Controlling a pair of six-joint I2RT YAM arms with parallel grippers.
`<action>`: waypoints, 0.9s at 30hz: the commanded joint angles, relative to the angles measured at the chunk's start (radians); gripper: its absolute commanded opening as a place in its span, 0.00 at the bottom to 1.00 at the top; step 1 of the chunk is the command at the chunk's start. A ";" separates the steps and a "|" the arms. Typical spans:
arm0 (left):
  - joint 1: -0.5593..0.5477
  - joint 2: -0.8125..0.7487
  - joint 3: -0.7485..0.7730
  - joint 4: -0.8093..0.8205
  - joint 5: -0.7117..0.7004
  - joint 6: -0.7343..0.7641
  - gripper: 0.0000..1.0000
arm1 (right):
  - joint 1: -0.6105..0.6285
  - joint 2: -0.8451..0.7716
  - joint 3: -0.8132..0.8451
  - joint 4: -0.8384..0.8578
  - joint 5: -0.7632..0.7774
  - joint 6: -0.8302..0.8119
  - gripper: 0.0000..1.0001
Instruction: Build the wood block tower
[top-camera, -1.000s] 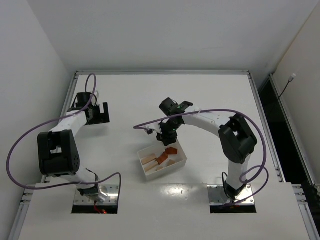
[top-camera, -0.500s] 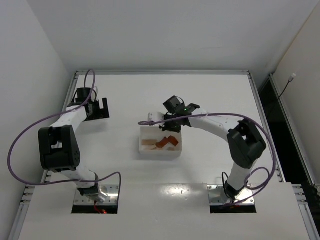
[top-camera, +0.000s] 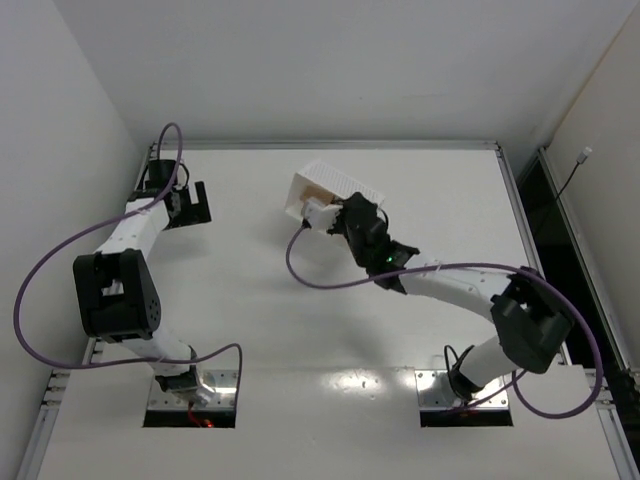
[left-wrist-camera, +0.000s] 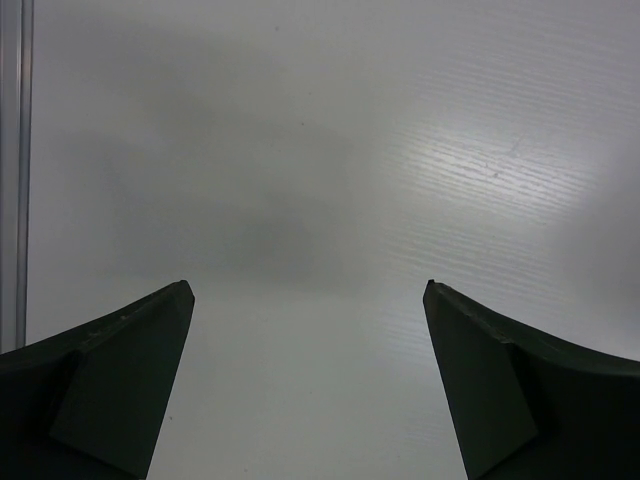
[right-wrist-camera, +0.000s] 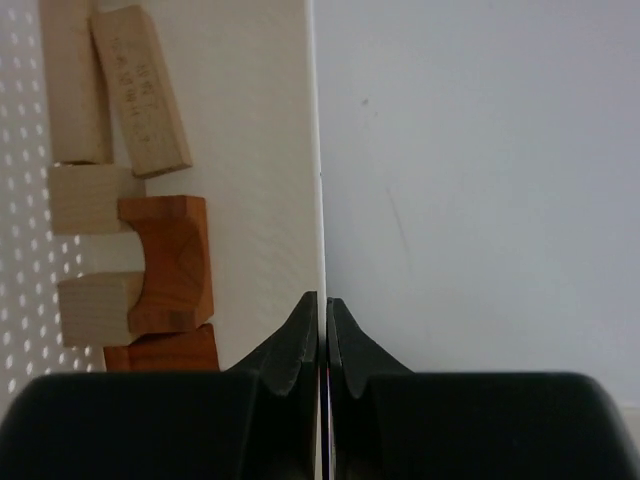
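Note:
My right gripper (top-camera: 328, 214) (right-wrist-camera: 322, 300) is shut on the thin side wall (right-wrist-camera: 317, 140) of a white box (top-camera: 335, 188). It holds the box raised and tipped on its side over the far middle of the table. In the right wrist view several wood blocks lie inside the box: two pale tan bars (right-wrist-camera: 138, 88), pale cubes (right-wrist-camera: 85, 198), a reddish-brown arch block (right-wrist-camera: 172, 262) and another reddish piece (right-wrist-camera: 165, 350). No stacked tower is in view. My left gripper (top-camera: 190, 205) (left-wrist-camera: 308, 290) is open and empty over bare table at the far left.
A metal rail (top-camera: 325, 145) edges the table's far side and another (left-wrist-camera: 12, 150) runs along its left side, close to my left gripper. The right arm's purple cable (top-camera: 310, 275) loops over the middle of the table.
My right gripper has lifted the white box from the table's middle, carried it toward the far side and tipped it over. My left gripper has drifted slightly toward the far left.

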 joint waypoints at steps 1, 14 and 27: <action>0.019 -0.060 -0.014 -0.014 -0.047 -0.008 1.00 | 0.076 0.076 -0.135 0.588 0.146 -0.325 0.00; 0.059 -0.091 -0.055 -0.014 -0.037 -0.008 1.00 | 0.136 0.481 -0.195 1.477 0.103 -0.959 0.00; 0.059 -0.038 -0.046 -0.023 0.006 -0.008 1.00 | 0.239 0.529 -0.215 1.477 -0.047 -1.260 0.00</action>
